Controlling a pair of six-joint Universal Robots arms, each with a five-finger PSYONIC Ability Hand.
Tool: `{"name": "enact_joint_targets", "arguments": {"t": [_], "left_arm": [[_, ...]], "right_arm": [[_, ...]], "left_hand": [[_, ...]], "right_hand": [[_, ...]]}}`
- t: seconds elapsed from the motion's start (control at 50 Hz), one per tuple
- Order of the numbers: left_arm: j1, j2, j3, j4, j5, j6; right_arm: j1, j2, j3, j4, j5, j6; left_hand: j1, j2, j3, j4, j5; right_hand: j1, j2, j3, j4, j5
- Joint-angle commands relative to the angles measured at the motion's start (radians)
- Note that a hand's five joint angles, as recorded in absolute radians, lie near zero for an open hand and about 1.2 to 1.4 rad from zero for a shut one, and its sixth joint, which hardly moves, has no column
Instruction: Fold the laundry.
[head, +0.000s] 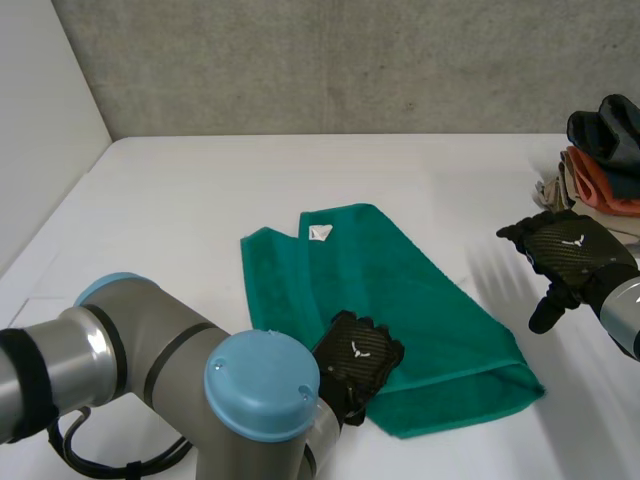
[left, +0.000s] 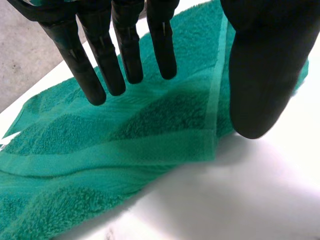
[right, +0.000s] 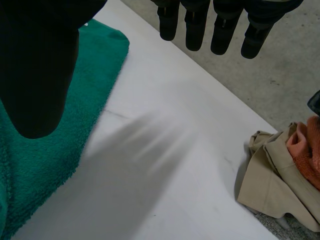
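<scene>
Small white sewn-in label (head: 320, 233) sat at the far edge of the folded green terry towel (head: 420, 300); any print on it was too small to read. The left hand (head: 368, 365) and the right hand (head: 585, 262) each carried a small white emblem (head: 355, 349) on the back, a mark rather than readable lettering.

The towel lay flat mid-counter on the white counter (head: 190, 210), doubled over, its long side running diagonally from far left to near right.

The left hand was over the towel's near edge, palm down, with the grey left arm and its light-blue cap (head: 262, 385) bent close in front of the head camera. In the left wrist view its fingers (left: 125, 50) were straight and slightly spread, and the thumb (left: 262, 75) stood well apart from them, over a hemmed, doubled corner. Nothing was gripped. Whether the tips touched the cloth could not be told.

The right hand hovered over bare counter to the right of the towel, apart from it. In the right wrist view its fingers (right: 222, 27) were straight and the thumb (right: 40, 75) was wide out, holding nothing. The towel's edge lay on the thumb side.

A pile of other laundry (head: 605, 160), dark, orange and beige cloths, sat at the counter's far right edge, near the right hand but not touching it.

Open room: a wide stretch left of the towel, a band behind it up to the grey concrete wall (head: 350, 60), and a gap between the towel and the pile.
</scene>
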Motion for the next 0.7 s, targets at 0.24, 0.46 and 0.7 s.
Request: {"name": "enact_joint_targets", "arguments": {"t": [0.24,0.46,0.7], "left_arm": [[0.009,-0.068,0.055,0.068,-0.044,0.015],[0.017,-0.088,0.084,0.062,-0.043,0.041],[0.084,0.193,0.140,0.071,-0.116,0.064]], "right_arm": [[0.004,0.008,0.019,-0.013,0.000,-0.027],[0.003,0.008,0.020,-0.015,0.002,-0.030],[-0.010,-0.010,-0.009,-0.002,0.077,0.003]], "left_hand": [[0.232,0.240,0.239,0.239,0.238],[0.807,0.814,0.813,0.814,0.813],[0.857,0.865,0.863,0.864,0.863]], "right_hand": [[-0.061,-0.049,-0.043,-0.034,-0.050],[-0.061,-0.049,-0.043,-0.034,-0.050],[-0.061,-0.049,-0.043,-0.034,-0.050]]}}
